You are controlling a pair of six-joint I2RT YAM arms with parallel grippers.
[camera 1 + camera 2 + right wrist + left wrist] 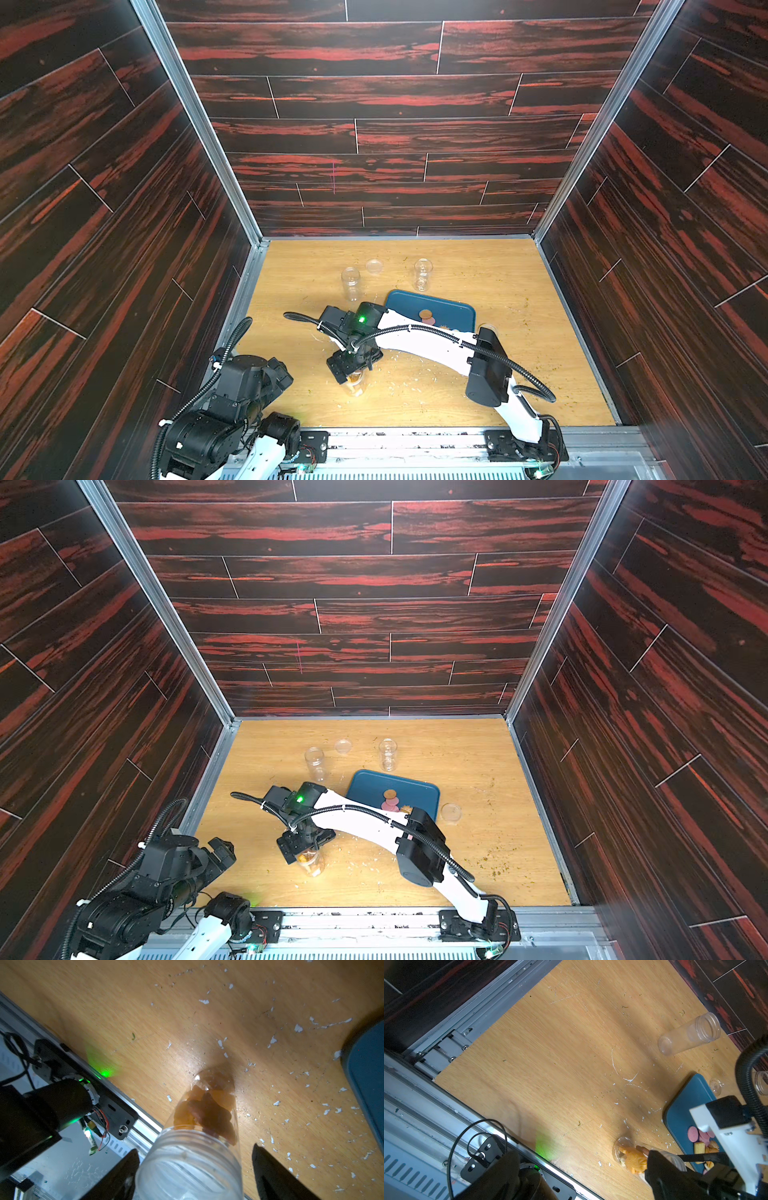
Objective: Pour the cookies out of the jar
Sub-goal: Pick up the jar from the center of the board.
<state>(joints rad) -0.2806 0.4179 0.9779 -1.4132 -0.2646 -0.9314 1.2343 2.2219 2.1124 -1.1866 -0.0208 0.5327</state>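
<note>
**Right claw straddling the cookie jar, not clamped on it**

Starting at the near-left corner of the bench (540, 386): the left gripper (281, 372) sits tucked up there, jaws spread wide with nothing in them, well apart from everything else.

Moving right, near the front edge and a bit left of the middle, the jar (356, 384) stands upright, lid off, threaded mouth up. The right gripper (195, 1148) hangs over it with one finger on either side of the neck. In the right wrist view one finger is right up against the plastic (can't tell if it touches), and the other has a clear gap. So the jaws are open around the jar, not squeezing it. The cookies (207, 1109) are orange-tan lumps piled at the bottom, well below the fingertips.

Toward the back edge there's an empty clear jar (351, 283), a loose lid (374, 266), then a second clear jar (423, 275). The blue tray (457, 309) sits mid-bench with pink and tan cookies (390, 801) on it. Just off its right edge lies another clear lid (451, 812). Flakes and crumbs (494, 864) are scattered all over.
</note>
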